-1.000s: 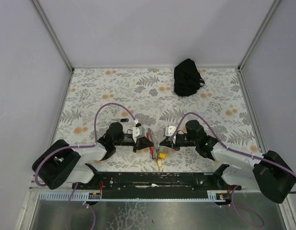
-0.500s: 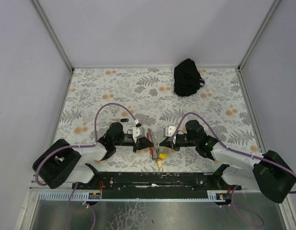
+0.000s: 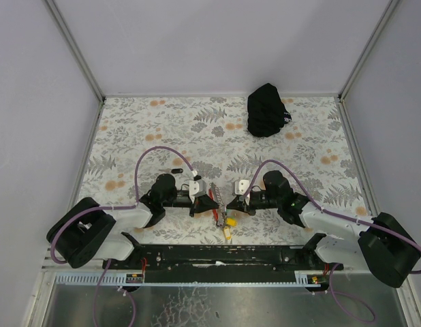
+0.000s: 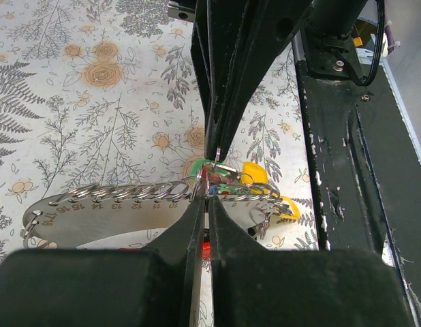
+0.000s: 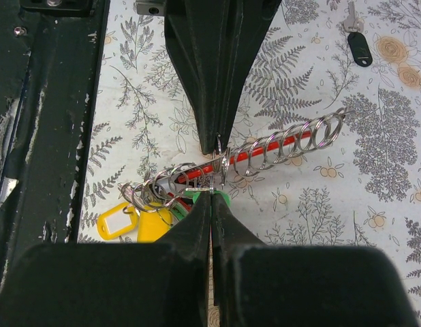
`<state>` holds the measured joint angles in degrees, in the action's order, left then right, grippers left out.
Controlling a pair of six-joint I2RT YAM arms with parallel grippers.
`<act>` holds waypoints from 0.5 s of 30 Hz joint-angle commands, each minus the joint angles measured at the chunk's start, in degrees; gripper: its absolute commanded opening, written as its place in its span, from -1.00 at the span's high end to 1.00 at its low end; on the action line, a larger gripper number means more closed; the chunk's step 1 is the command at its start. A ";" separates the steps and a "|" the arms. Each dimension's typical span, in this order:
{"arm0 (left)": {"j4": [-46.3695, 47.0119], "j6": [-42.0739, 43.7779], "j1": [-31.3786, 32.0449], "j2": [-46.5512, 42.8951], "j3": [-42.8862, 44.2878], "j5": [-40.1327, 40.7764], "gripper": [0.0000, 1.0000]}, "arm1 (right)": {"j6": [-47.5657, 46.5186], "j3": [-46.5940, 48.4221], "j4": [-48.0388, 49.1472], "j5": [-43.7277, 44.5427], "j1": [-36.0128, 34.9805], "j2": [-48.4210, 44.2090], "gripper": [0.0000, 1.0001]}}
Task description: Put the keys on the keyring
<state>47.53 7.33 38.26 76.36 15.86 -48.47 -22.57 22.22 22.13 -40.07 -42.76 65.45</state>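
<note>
1. Both arms meet tip to tip low over the tabletop, close to its near edge, with the keyring lying between and under them.
2. The left end effector has its fingers pressed together, and I judge it clamped on the keyring's thin silvery loop.
3. The right end effector is also fully together, right at the green key. It looks clamped on that tag, but my own fingers hide most of it. I cannot pick any blue key out of the tangle.
4. First risk is slip. The key is tiny and held at the very tips, so a slight twist could flick it out.
5. Second is the loop springing free. The wire is thin, and if the arms pull against each other it may pop out of the left grip or drag the whole bunch, since the rest of it lies loose.
6. Third is a clash. The tips are almost touching, so a small misalignment drives finger into finger.
7. Fourth, a dropped key could land among the yellow tags or by the black rail, where re-grasping would be awkward.
8. Last, both wrist views are blocked at the contact point, so I may misjudge whether the key is threaded.
</note>
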 commanded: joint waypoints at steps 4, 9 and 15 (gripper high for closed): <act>4.45 0.42 0.65 0.59 1.81 -0.32 1.00 | -0.16 2.13 2.56 -0.29 -0.74 0.02 1.00; 4.46 0.50 0.76 0.59 1.79 -0.24 1.00 | 0.01 2.13 2.72 0.17 -0.83 0.15 1.00; 4.27 0.50 0.80 0.57 1.89 -0.23 1.00 | 0.08 2.21 2.41 1.04 -0.82 0.24 1.00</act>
<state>47.55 7.35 38.65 76.97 15.99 -48.47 -22.55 22.26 22.13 -39.68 -42.87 65.54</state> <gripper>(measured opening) 0.009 0.010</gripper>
